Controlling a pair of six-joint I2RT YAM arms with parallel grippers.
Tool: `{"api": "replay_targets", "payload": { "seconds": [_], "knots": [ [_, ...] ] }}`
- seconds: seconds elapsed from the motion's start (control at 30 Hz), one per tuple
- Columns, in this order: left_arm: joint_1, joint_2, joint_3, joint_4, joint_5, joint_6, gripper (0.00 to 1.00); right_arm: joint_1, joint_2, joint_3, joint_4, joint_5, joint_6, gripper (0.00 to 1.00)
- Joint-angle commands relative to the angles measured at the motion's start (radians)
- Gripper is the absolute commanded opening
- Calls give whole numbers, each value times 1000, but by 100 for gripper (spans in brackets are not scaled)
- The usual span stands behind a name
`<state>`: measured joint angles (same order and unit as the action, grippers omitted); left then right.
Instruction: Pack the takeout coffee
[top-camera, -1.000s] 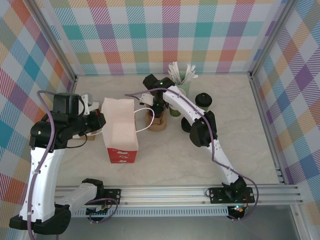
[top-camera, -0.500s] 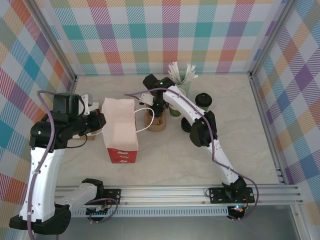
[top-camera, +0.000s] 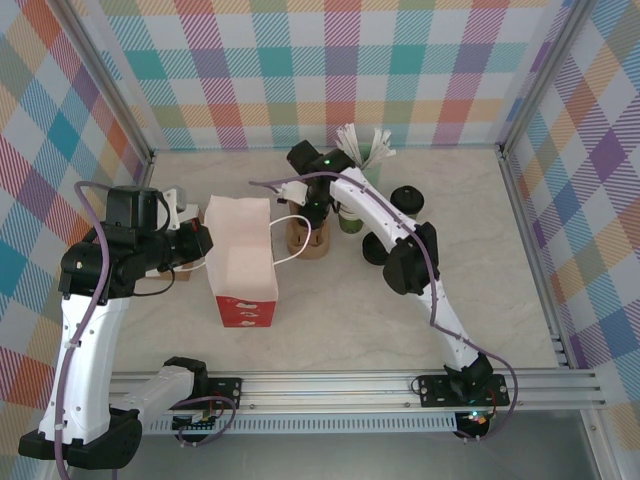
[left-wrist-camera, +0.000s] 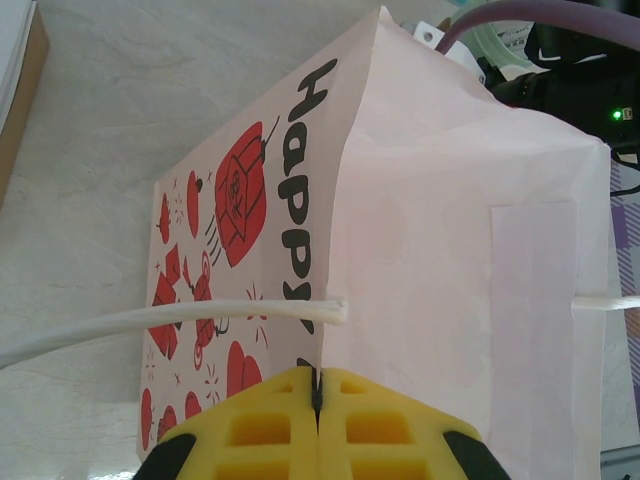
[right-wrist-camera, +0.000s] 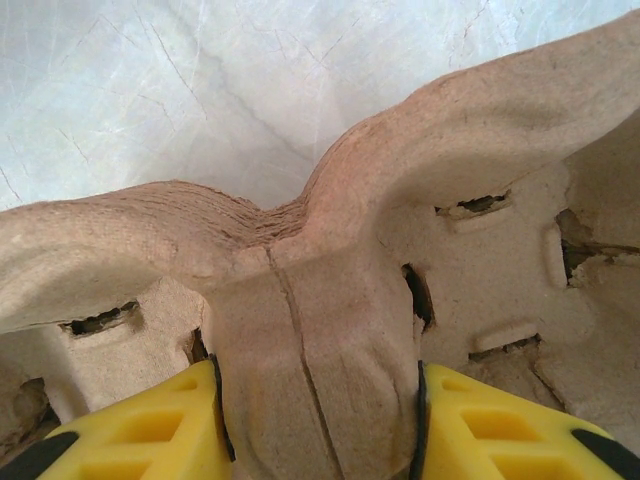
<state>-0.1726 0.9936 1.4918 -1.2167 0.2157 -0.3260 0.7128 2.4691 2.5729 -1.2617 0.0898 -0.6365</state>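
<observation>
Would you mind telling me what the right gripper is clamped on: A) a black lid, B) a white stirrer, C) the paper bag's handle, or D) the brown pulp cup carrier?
D: in the right wrist view, the yellow fingers of the right gripper press either side of the central ridge of the brown pulp cup carrier.

Red-printed paper bag (top-camera: 240, 265) beside pulp carrier (right-wrist-camera: 320, 330); stirrers (top-camera: 362, 143) behind.

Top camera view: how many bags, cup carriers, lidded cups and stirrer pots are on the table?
White paper bag with red print: 1
Brown moulded-pulp cup carrier: 1
Dark green paper cup with black lid: 1
Pale green pot of white stirrers: 1
Total: 4
</observation>
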Motion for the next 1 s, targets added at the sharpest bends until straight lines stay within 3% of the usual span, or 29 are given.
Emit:
{"api": "replay_targets", "payload": {
  "seconds": [0.0,0.97],
  "knots": [
    [-7,-1,-12,41,25,-15,0,-7,-39,21,1,-6,2,43],
    [-7,-4,-39,66,67,-42,0,-24,26,22,16,-13,-11,51]
  ]
}}
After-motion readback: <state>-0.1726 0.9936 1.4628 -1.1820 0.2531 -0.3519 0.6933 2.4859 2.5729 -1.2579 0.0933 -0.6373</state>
